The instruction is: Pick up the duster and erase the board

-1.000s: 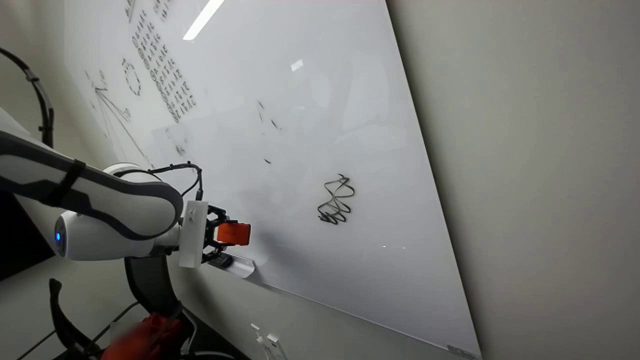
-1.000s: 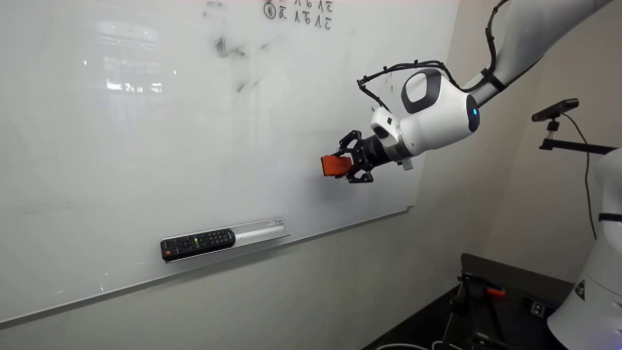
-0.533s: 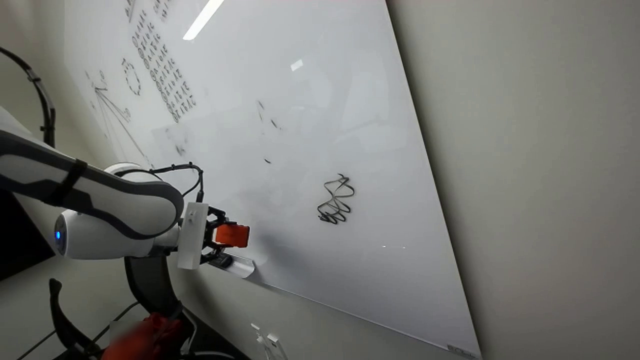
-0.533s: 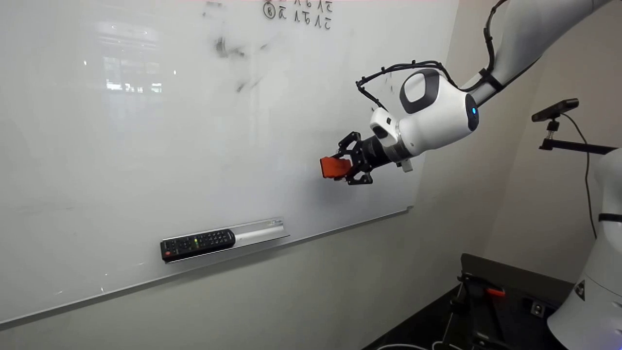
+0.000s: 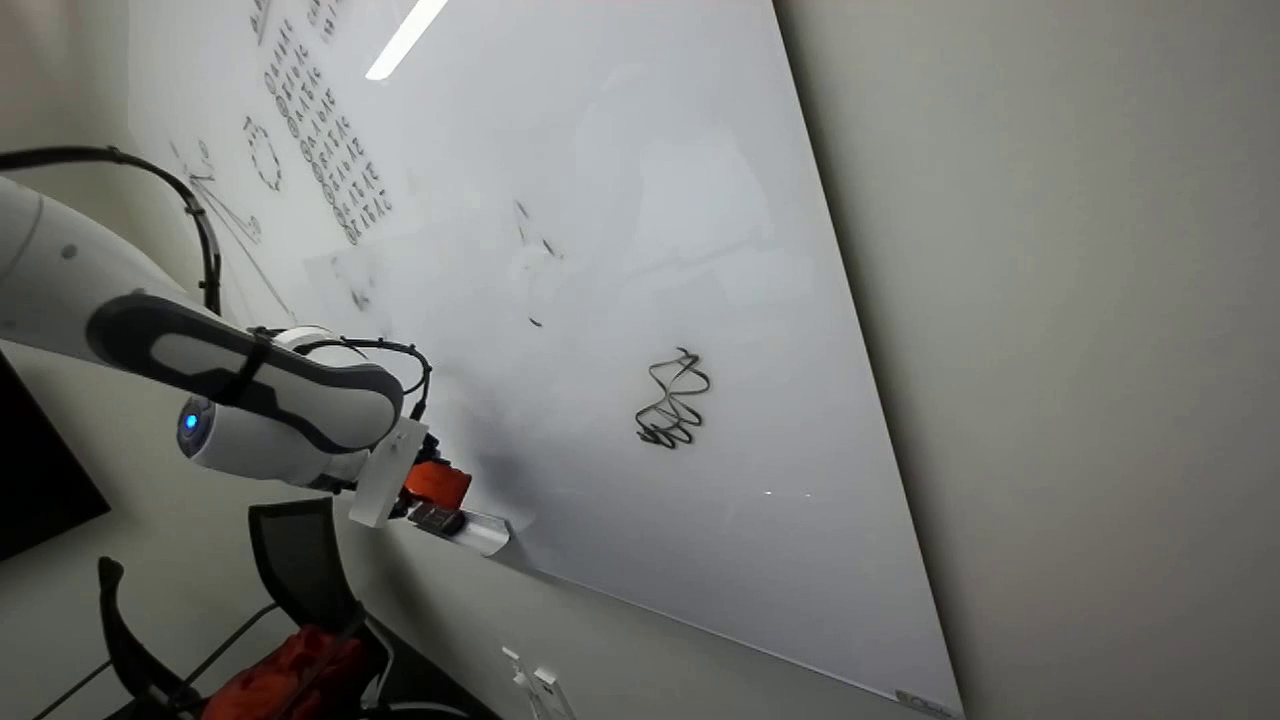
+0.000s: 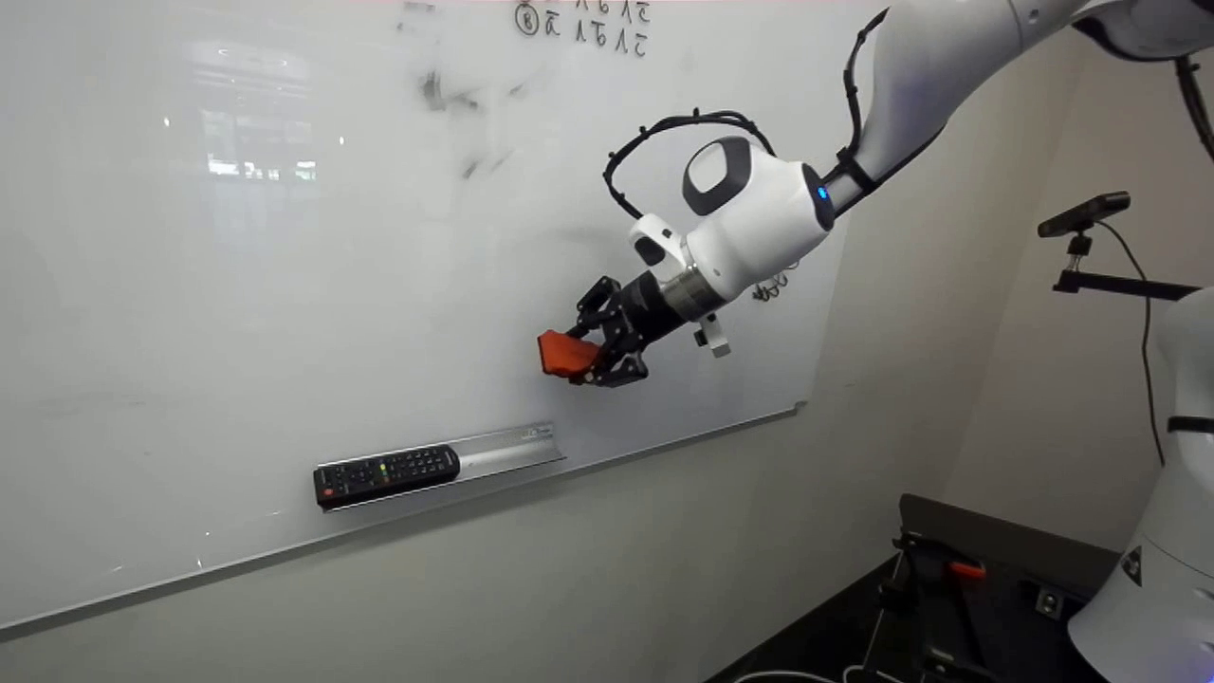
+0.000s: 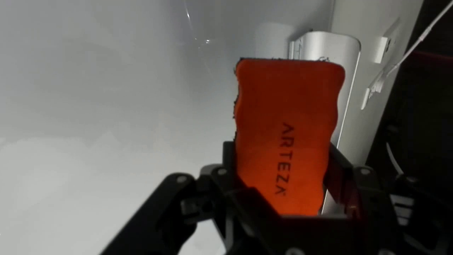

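My gripper (image 6: 588, 353) is shut on the duster (image 6: 566, 354), an orange-red block with a thin black layer. In the wrist view the duster (image 7: 288, 106) sits between the fingers and reads ARTEZA. The duster also shows in an exterior view (image 5: 440, 484), where the fingers are mostly hidden. The large white board (image 6: 285, 332) is behind the duster. I cannot tell whether they touch; a shadow lies on the board beside it. A black looped scribble (image 5: 672, 400) is on the board, to the right of the duster in that exterior view. Part of it shows under the arm in an exterior view (image 6: 773, 287).
A metal tray (image 6: 512, 453) sticks out near the board's lower edge, with a black remote (image 6: 384, 476) on it. The duster is above the tray's right end there. Letter rows (image 5: 335, 150) and smudges (image 6: 446, 95) mark the board. A chair (image 5: 300, 560) stands below.
My gripper has moved with the duster, left and slightly down in both exterior views, closer to the tray. The arm has tilted more downward. The duster stays gripped; the scribble looks the same.
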`<state>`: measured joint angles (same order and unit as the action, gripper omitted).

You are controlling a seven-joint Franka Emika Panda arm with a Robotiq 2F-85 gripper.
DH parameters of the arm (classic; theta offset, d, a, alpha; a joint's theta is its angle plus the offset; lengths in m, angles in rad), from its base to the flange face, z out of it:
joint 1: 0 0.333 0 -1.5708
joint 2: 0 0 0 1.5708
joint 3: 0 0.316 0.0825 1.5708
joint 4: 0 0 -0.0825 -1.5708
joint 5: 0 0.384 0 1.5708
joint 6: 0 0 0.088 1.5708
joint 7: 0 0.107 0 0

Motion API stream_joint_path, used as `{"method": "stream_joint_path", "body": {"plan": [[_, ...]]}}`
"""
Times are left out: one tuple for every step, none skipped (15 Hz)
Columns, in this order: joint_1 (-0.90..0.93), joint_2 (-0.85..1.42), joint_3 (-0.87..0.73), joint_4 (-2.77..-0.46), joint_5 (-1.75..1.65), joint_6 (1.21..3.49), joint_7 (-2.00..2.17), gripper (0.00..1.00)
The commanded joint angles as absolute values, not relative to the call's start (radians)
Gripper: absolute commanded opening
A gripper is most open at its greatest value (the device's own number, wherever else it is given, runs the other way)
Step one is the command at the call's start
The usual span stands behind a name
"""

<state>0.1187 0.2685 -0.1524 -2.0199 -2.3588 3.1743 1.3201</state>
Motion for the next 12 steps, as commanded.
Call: {"method": "stream_joint_path", "body": {"plan": [[0.177,0.479,-0.218,-1.85,-2.217,3.223,1.249,0.35],[0.223,0.522,-0.267,-1.842,-2.149,3.208,1.204,0.35],[0.266,0.558,-0.31,-1.836,-2.083,3.2,1.159,0.35],[0.314,0.588,-0.357,-1.839,-2.011,3.191,1.108,0.35],[0.354,0.613,-0.396,-1.842,-1.94,3.187,1.058,0.35],[0.387,0.63,-0.422,-1.846,-1.878,3.184,1.009,0.35],[0.413,0.643,-0.441,-1.849,-1.822,3.181,0.962,0.35],[0.435,0.648,-0.453,-1.853,-1.77,3.176,0.914,0.35],[0.453,0.645,-0.462,-1.859,-1.724,3.172,0.867,0.35],[0.468,0.636,-0.468,-1.867,-1.682,3.164,0.818,0.35],[0.292,0.578,-0.251,-1.888,-1.666,3.06,0.693,0.35],[0.281,0.572,-0.228,-1.884,-1.636,3.041,0.635,0.35]]}}
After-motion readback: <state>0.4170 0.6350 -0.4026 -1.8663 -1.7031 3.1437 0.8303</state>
